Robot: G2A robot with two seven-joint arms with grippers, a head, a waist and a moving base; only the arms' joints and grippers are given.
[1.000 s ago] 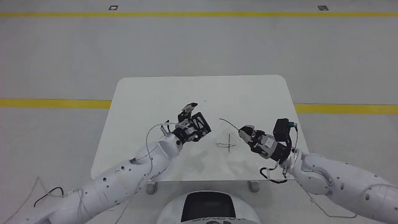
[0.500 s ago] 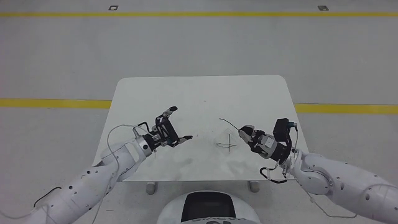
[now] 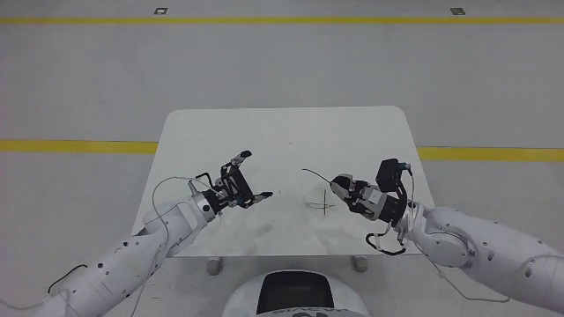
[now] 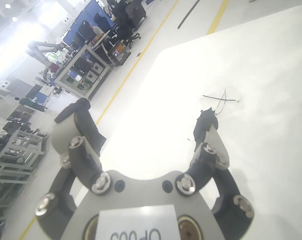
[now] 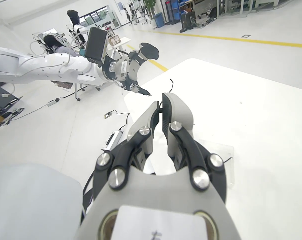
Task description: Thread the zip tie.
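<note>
Your table (image 3: 282,132) carries very little, which suits a job this fine. Both arms extend from its near edge toward the middle, facing one another.

The left arm is on its own side. The left end effector (image 3: 254,176) hangs just above the table with its fingers spread wide and nothing between them. I read that as a ready stance: it is turned toward the right arm and offers an open gap for whatever is passed across.

The right end effector (image 3: 337,181) is pressed together on the zip tie (image 3: 314,173). It pinches the tie near one end, so a thin black length sticks out free, raised off the table and pointing toward the left arm. Held that way, the loose part should be short enough to aim and still long enough for the other fingers to take. These views do not show which end carries the locking head, or whether the head lies inside the pinch. Check that before you commit.

Between the two end effectors, nearer the right one, a few more thin ties (image 3: 322,202) lie crossed and flat on the table, touching neither end effector. They look like spares or the next pieces, kept central where either arm can get at them.

The threading itself appears not yet begun. The held tie is a single open strand with no loop formed.
</note>
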